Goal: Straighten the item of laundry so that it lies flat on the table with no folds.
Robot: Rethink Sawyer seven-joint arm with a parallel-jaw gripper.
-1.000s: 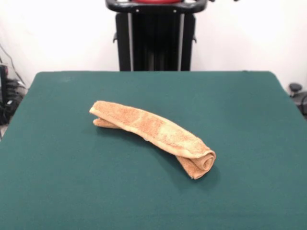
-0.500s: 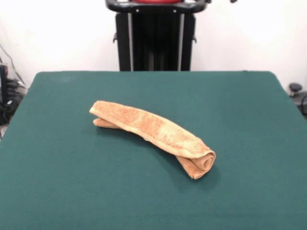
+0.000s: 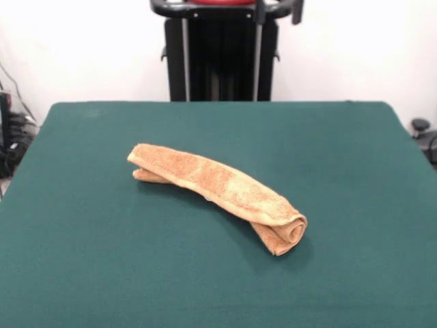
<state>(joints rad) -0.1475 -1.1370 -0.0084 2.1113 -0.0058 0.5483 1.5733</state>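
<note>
The orange-tan towel [image 3: 218, 186] lies bunched into a long roll on the dark green table [image 3: 95, 260], a little left of the middle. It runs slantwise from the far left to the near right. Its near right end [image 3: 290, 232] is curled on itself, and a loose layer sticks out at the far left end [image 3: 145, 175]. No tag or stripes show. The gripper [image 3: 278, 9] shows only as two dark fingertips [image 3: 259, 11] at the top edge, spread apart and empty, high above the table's far side and well away from the towel.
The black pedestal [image 3: 222, 61] stands behind the table's far edge. Cables and dark gear [image 3: 10, 137] sit off the left side, and a dark object [image 3: 423, 133] sits off the right side. A white wall is behind.
The gripper's tips have come down and to the left into the top edge of the picture. The towel has not moved.
</note>
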